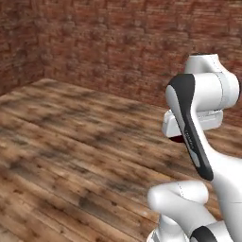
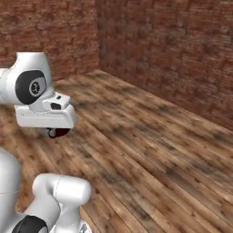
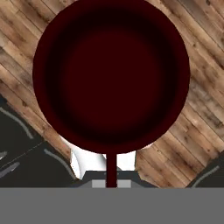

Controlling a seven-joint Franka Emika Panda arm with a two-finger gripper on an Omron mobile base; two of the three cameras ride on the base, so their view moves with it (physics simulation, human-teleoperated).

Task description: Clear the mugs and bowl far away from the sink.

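I have the maroon mug [image 3: 111,74] right under the hand camera: I look straight down into its dark round mouth, and its handle runs down to the bottom of that view, where it sits between the jaws. The gripper [image 3: 111,177] is clamped tight on that handle, the jaws nearly together with just the thin handle of the mug between them. Below the mug I see wood floor [image 3: 201,87] and, at the lower corners, dark parts I cannot make out.

From the left base camera, only a sliver of the mug [image 1: 177,139] peeks out under the white hand, well above the floor [image 1: 71,142]. From the right base camera, a bit of maroon [image 2: 61,132] shows just beneath the hand too.

The arm is folded up close to the base, with the wrist held high and the hand pointing down. Brick walls [image 2: 173,50] stand behind it.
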